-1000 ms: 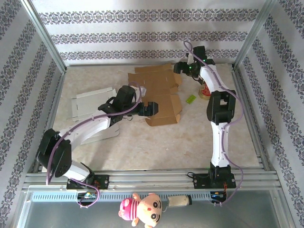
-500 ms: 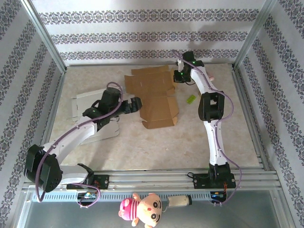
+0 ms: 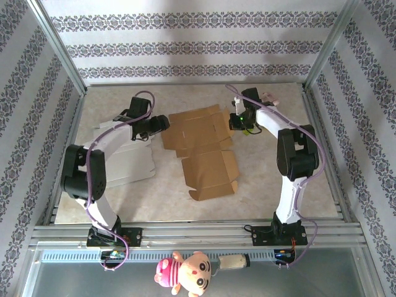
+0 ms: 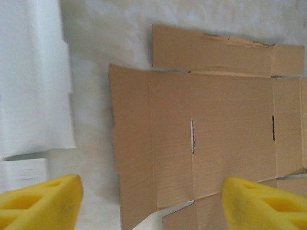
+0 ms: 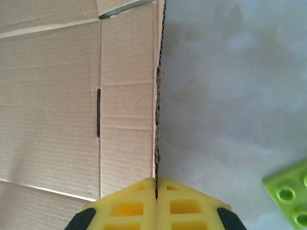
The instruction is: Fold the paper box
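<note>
Near rail: a plush doll [image 3: 185, 270] is lying outside the work area, not in play.

On the table [image 3: 154, 198], the cardboard box blank [image 3: 207, 167] is lying flat and unfolded, about mid-way between the two arms. Its long axis is running near to far, with the near end skewing slightly toward the right arm. The narrower panel is pointing back at the bases, and the wider flapped section is pointing at the rear wall.

Further out, the right gripper [image 5: 156, 184] is clamping on the blank's right-hand edge. In the wrist view the corrugated edge is running straight into the seam between the closed fingers. My read: it is pinning that side, or readying to raise the flap along its crease. A green toy brick [image 5: 288, 194] is sitting just right of it, clear of the card.

Across the blank, the left gripper [image 4: 151, 201] is hanging with fingers spread wide, holding nothing, over the left margin. I'm judging it staged for the opposite flap. A white sheet [image 4: 33, 86] is lying just left of the blank, with a strip of table showing between them.
</note>
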